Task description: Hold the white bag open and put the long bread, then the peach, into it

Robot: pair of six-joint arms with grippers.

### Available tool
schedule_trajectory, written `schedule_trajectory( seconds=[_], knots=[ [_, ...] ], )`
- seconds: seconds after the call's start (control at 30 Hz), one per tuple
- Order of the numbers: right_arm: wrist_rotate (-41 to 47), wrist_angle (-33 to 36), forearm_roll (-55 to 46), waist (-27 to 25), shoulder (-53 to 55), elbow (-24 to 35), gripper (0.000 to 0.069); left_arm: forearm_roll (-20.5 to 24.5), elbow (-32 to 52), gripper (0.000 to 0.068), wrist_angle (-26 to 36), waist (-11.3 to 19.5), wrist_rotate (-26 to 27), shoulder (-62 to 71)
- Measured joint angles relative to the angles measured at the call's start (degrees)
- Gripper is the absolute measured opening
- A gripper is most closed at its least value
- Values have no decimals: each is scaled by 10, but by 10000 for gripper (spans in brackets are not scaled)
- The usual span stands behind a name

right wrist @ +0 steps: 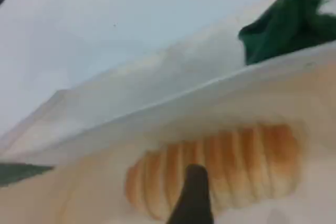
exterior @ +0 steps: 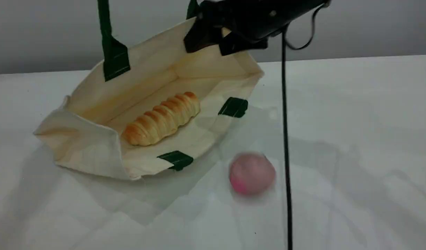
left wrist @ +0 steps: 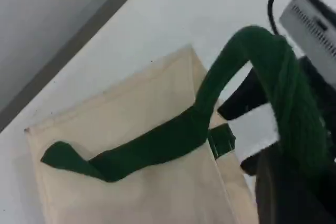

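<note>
while over bread (exterior: 161, 118), right jaws wide

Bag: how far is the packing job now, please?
Done: the bread lies inside the bag. In hand: the left gripper holds a handle up, keeping the bag open; the right gripper hangs open over it, holding nothing. Left: the peach sits on the table outside the bag, not yet picked.

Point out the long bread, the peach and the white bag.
long bread (exterior: 162, 118), scene view, middle of its ridged top.
peach (exterior: 252, 173), scene view, centre of its blurred pink side.
white bag (exterior: 91, 149), scene view, cloth of its near-left end.
</note>
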Motion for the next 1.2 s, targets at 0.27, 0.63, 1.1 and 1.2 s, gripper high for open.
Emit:
schedule_trajectory(
  seconds=[0.27, 0.63, 1.1, 1.2],
  knots=[
    [18, 43, -72, -2, -1, 0, 580, 0, 0, 98, 0, 0, 0, 0],
    [164, 94, -271, -2, 0, 0, 580, 0, 0, 98, 0, 0, 0, 0],
    [288, 170, -449, -2, 0, -1, 580, 0, 0, 98, 0, 0, 0, 0],
    [306, 205, -491, -2, 0, -1, 580, 0, 0, 98, 0, 0, 0, 0]
  ],
)
